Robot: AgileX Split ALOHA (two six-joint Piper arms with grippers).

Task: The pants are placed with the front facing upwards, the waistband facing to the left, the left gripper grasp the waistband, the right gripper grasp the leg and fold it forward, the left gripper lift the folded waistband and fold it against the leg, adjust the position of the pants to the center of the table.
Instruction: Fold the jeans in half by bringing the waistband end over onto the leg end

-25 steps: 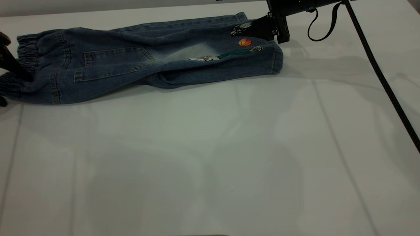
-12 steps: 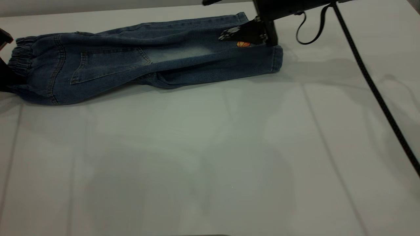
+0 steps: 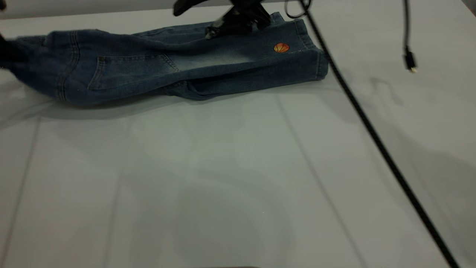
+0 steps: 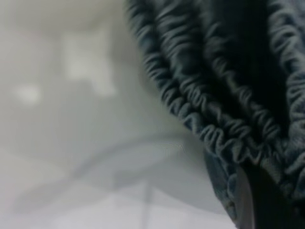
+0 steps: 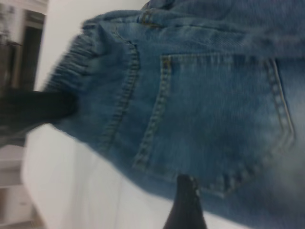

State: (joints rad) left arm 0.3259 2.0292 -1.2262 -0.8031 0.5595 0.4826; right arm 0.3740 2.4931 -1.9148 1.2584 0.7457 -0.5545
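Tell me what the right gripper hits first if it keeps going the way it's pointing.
Most likely the pants. The right gripper points toward the waistband end, low over the denim; depth is unclear, so it may skim above.

The surface (image 3: 230, 178) is a broad, plain pale-grey tabletop, crossed by a few faint straight seams and soft shadows. The pants (image 3: 208, 63) lie along its far side, folded lengthwise into a long strip, leg hems toward the right (a small orange basketball patch (image 3: 281, 47) shows near that end) and the waistband (image 3: 22, 48) end at the far left edge of view. A black cable (image 3: 379, 141) runs slantwise over the right part of the surface; whether it rests there cannot be told.
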